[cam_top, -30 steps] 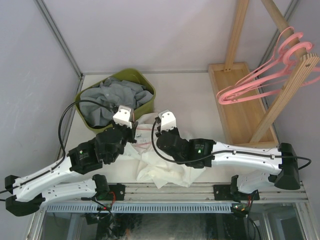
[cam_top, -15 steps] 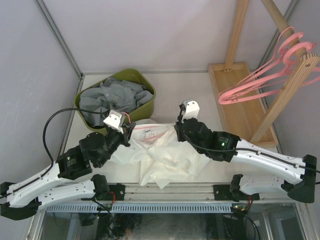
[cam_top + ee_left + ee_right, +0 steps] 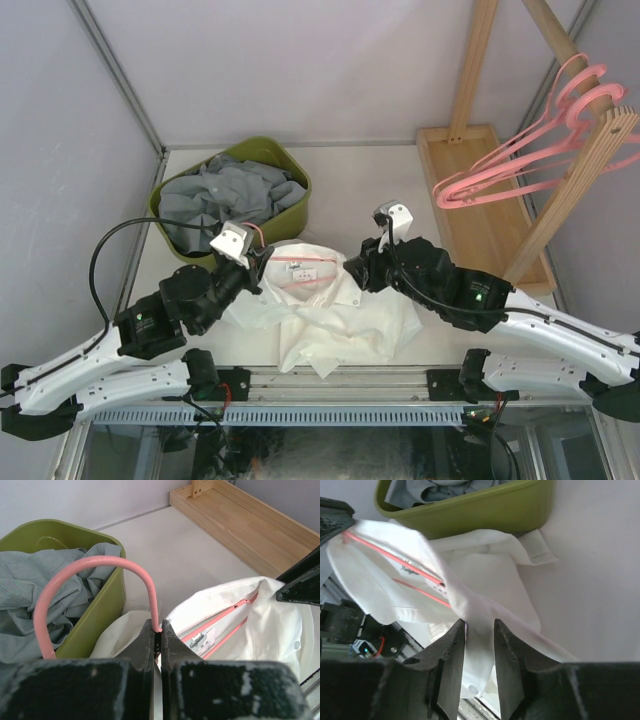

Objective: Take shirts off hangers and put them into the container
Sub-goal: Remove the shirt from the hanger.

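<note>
Since a second ago our right arm has swung out rightward, and the white shirt (image 3: 335, 315), then bunched between the arms, now hangs spread on its hanger between them; our left gripper (image 3: 157, 629) is pressed together on the neck of the pink hanger (image 3: 100, 561) inside the collar; our right gripper (image 3: 480, 625), narrowly parted, is opening at a fold of the shirt.
</note>
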Controlling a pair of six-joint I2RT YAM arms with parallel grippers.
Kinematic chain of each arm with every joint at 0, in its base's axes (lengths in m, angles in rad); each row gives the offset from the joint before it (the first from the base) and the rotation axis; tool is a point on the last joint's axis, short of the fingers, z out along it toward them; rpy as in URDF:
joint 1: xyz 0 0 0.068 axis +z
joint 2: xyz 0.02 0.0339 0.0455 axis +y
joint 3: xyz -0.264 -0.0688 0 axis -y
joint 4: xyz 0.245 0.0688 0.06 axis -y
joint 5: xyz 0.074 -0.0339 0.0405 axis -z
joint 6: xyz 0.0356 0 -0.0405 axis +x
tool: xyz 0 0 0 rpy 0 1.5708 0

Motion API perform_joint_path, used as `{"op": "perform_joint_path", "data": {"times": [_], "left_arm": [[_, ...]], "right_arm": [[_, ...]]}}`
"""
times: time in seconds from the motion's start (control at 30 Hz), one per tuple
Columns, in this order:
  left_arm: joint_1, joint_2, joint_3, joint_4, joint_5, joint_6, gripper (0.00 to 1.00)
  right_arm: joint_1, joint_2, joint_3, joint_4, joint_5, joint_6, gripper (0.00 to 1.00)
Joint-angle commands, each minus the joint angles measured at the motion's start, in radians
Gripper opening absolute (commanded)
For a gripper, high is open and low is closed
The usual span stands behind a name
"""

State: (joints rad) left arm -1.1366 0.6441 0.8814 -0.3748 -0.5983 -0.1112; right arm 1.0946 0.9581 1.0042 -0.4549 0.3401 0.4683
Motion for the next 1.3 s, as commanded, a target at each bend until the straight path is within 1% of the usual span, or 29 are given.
{"op": "perform_joint_path", "data": {"times": [0.0,0.07,0.13,0.23,0.4,0.47,0.63,0.7,0.73,0.77,0.8,0.87,0.93,1.0,1.07,1.17,1.27], "left_arm": [[0.003,0.000,0.018,0.056,0.012,0.024,0.00],[0.003,-0.001,0.020,0.054,0.015,0.019,0.00],[0.002,-0.003,0.019,0.053,0.018,0.013,0.00],[0.003,-0.001,0.019,0.054,0.027,0.001,0.01],[0.002,0.008,0.028,0.052,0.050,-0.007,0.00],[0.001,0.009,0.031,0.048,0.051,-0.008,0.00],[0.001,0.001,0.034,0.039,0.051,-0.006,0.00],[0.003,-0.002,0.036,0.038,0.059,-0.005,0.00],[0.002,-0.004,0.039,0.036,0.072,-0.004,0.00],[0.002,-0.002,0.042,0.032,0.090,0.001,0.00],[0.002,-0.001,0.049,0.027,0.113,0.011,0.00],[0.001,0.000,0.062,0.015,0.152,0.031,0.00],[0.002,-0.008,0.067,0.008,0.174,0.042,0.00],[0.001,-0.024,0.058,0.007,0.179,0.046,0.00],[0.002,-0.043,0.042,0.015,0.178,0.053,0.00],[0.002,-0.063,0.034,0.025,0.172,0.074,0.00],[0.001,-0.080,0.037,0.025,0.096,0.065,0.00]], "right_arm": [[0.009,0.009,-0.003,0.078,-0.079,-0.025,0.33],[0.032,0.027,0.004,0.088,-0.060,-0.031,0.39],[0.064,0.056,0.022,0.083,0.021,-0.040,0.46],[0.112,0.124,0.074,0.047,0.133,-0.082,0.53],[0.194,0.248,0.163,-0.018,0.413,-0.194,0.58],[0.198,0.263,0.172,-0.026,0.464,-0.195,0.58],[0.166,0.246,0.171,-0.041,0.533,-0.110,0.48],[0.146,0.231,0.156,-0.023,0.558,-0.095,0.38],[0.134,0.225,0.147,-0.012,0.556,-0.092,0.31],[0.118,0.218,0.139,-0.004,0.541,-0.089,0.20],[0.098,0.211,0.131,-0.005,0.500,-0.084,0.14],[0.021,0.192,0.128,-0.054,0.379,-0.044,0.09],[-0.074,0.166,0.127,-0.130,0.289,0.027,0.05],[-0.140,0.132,0.109,-0.150,0.231,0.036,0.04],[-0.171,0.100,0.074,-0.138,0.193,0.005,0.03],[-0.193,0.079,0.060,-0.169,0.185,-0.010,0.01],[-0.205,0.074,0.042,-0.218,0.196,-0.017,0.01]]}}
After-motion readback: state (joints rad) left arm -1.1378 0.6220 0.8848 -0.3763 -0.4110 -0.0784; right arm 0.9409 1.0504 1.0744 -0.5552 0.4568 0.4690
